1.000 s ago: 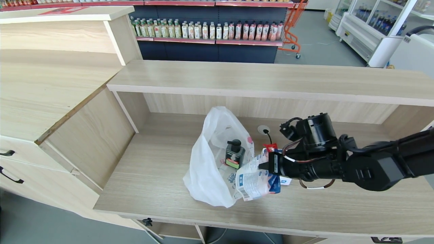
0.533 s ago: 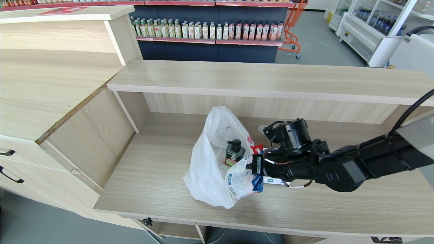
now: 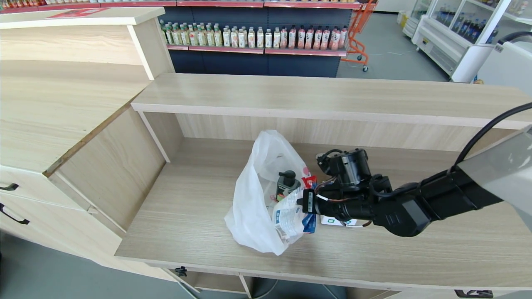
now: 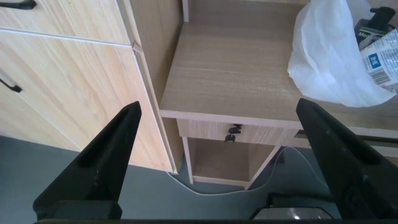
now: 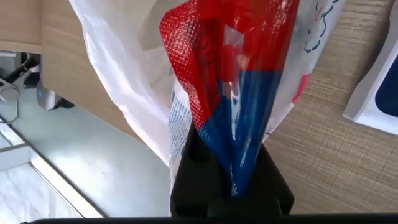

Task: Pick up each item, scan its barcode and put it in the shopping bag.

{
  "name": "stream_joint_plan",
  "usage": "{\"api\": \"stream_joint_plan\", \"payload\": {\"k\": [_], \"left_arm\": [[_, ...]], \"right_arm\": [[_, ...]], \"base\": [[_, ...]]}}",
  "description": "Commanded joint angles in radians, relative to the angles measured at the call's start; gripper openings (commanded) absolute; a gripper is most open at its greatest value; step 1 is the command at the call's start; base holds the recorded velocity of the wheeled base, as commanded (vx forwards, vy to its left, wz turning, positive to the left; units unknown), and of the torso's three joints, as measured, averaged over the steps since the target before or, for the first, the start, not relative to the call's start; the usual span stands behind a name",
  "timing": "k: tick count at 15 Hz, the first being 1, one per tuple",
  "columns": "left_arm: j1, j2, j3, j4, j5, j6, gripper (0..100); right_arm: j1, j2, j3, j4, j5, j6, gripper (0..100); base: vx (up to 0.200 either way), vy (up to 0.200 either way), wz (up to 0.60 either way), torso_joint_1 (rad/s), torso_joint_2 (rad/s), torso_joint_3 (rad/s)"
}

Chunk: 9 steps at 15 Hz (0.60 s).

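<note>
**Pouch at the bag mouth, not yet let go.**

The pouch sits centre of the head frame with its red top edge clamped in the right pincer. Its lower half rests against the open rim of the white shopping bag, only partly inside as far as I can tell. A pump bottle stands upright in the bag just behind the pouch. The bag sits on the bench, and a small white card lies to its right under the arm. The left pincer is spread wide and empty, out past the bench's front edge, well apart from the bag.

Risks:
- The bag is limp film with nothing holding the mouth open, so the pouch could fold the rim down and slide onto the bench on release.
- Pushing deeper could tip the bottle or drag the bag.
</note>
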<state>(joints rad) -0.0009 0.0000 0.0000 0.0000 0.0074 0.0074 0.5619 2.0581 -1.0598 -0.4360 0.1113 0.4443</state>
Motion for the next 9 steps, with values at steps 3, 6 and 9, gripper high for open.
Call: {"api": "stream_joint_plan", "payload": {"k": [3,6,9], "left_arm": [[0.001,0.002,0.000,0.000,0.000,0.000,100],[0.001,0.002,0.000,0.000,0.000,0.000,100],[-0.001,0.002,0.000,0.000,0.000,0.000,100]], "right_arm": [[0.003,0.036,-0.012,-0.038,0.001,-0.001,0],[0.010,0.053,-0.006,-0.064,0.001,-0.041,0],[0.012,0.048,-0.009,-0.075,0.008,-0.041,100]], "base": [[0.000,0.000,0.00,0.000,0.00,0.000],[0.000,0.000,0.00,0.000,0.00,0.000],[0.000,0.000,0.00,0.000,0.00,0.000]]}}
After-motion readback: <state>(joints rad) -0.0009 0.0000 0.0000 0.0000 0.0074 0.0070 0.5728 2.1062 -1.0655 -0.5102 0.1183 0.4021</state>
